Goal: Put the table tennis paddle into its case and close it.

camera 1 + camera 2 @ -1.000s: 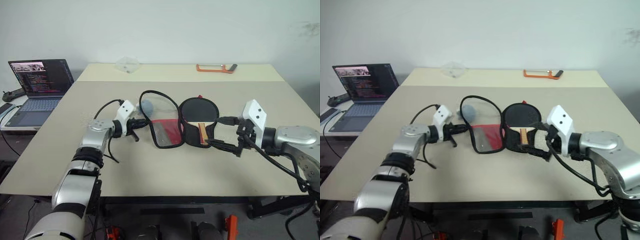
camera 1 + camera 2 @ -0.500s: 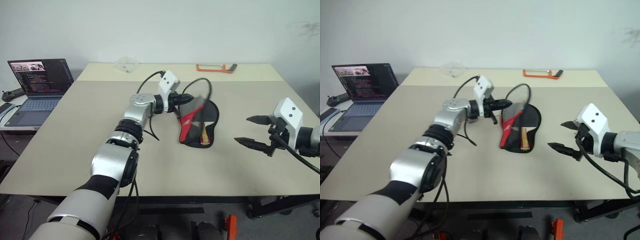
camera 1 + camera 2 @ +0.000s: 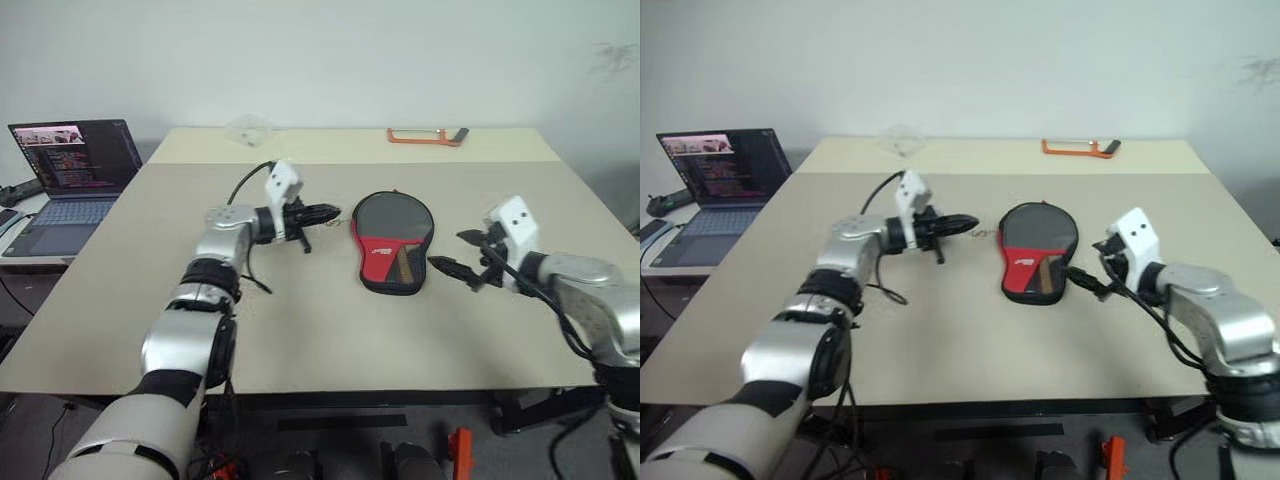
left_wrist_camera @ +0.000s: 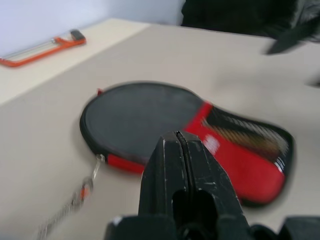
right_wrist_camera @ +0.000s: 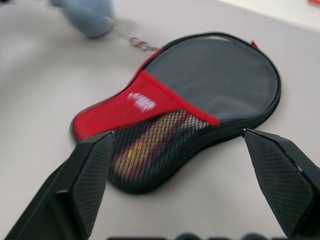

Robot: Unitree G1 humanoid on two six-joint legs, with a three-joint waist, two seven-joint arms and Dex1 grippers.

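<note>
1. Case [image 3: 393,240]: 1, black w/ red lower part, flap shut, flat on bench.
2. Paddle [image 5: 145,145]: 1, only handle stripes seen thru mesh pocket.
3. Bench [image 3: 320,330]: 1, beige top.
4. Robot hands: 2 – left hand [image 3: 332,211], right hand [image 3: 452,254].
5. Orange-framed hacksaw-like tool [image 3: 426,135]: 1, far edge.
6. Clear plastic item [image 3: 247,128]: 1, far edge; can't tell what it is.
7. Laptop [image 3: 62,180]: 1, off to the left side.
8. Small chain/keyring [image 5: 141,44] by case: 1.
</note>
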